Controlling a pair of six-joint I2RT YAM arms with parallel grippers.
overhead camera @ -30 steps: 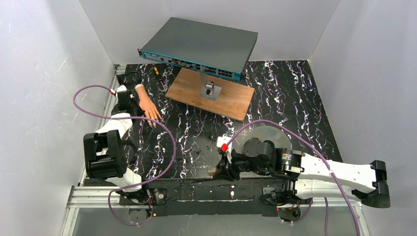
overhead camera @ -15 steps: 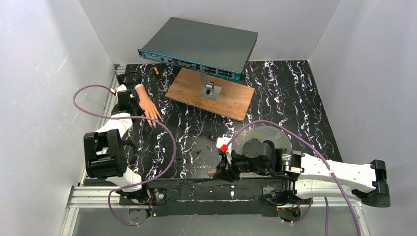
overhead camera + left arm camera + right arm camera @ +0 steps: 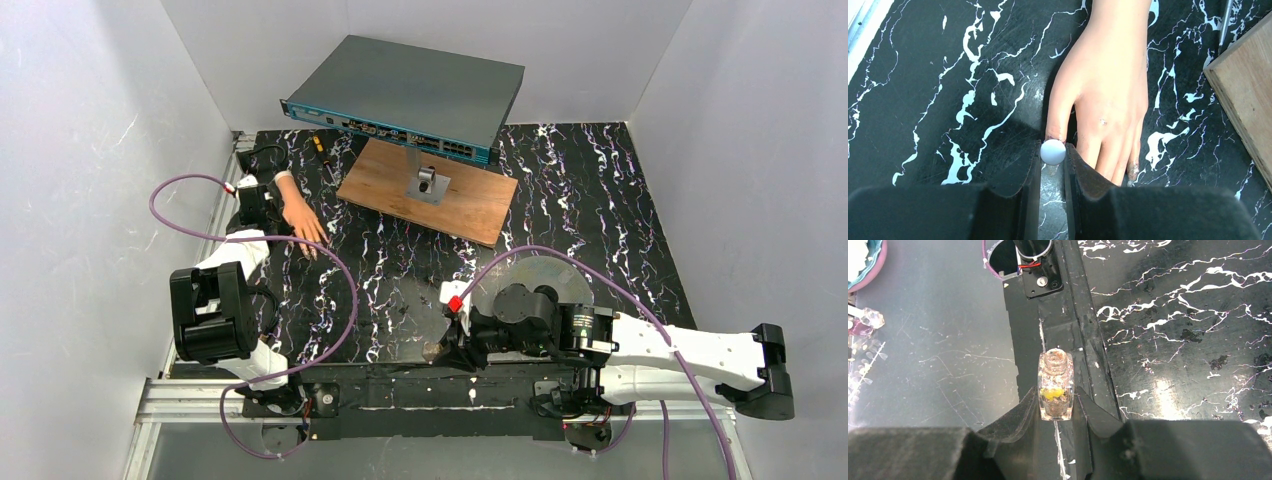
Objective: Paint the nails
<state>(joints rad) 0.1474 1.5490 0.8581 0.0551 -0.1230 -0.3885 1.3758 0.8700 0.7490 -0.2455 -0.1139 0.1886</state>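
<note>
The peach mannequin hand lies palm down on the black marbled table, also seen at the far left in the top view. My left gripper is shut on a small pale round cap, held right at the thumb tip, whose nail the cap hides. One fingertip shows glittery specks. My right gripper is shut on a small clear polish bottle with an open neck and yellow glittery contents, over the table's near edge.
A grey network switch stands at the back above a wooden board with a metal bracket. A grey disc lies by the right arm. A screwdriver lies at the back left. Another bottle lies off the table.
The right gripper with the bottle has shifted very slightly. The left gripper and the hand have not moved.
</note>
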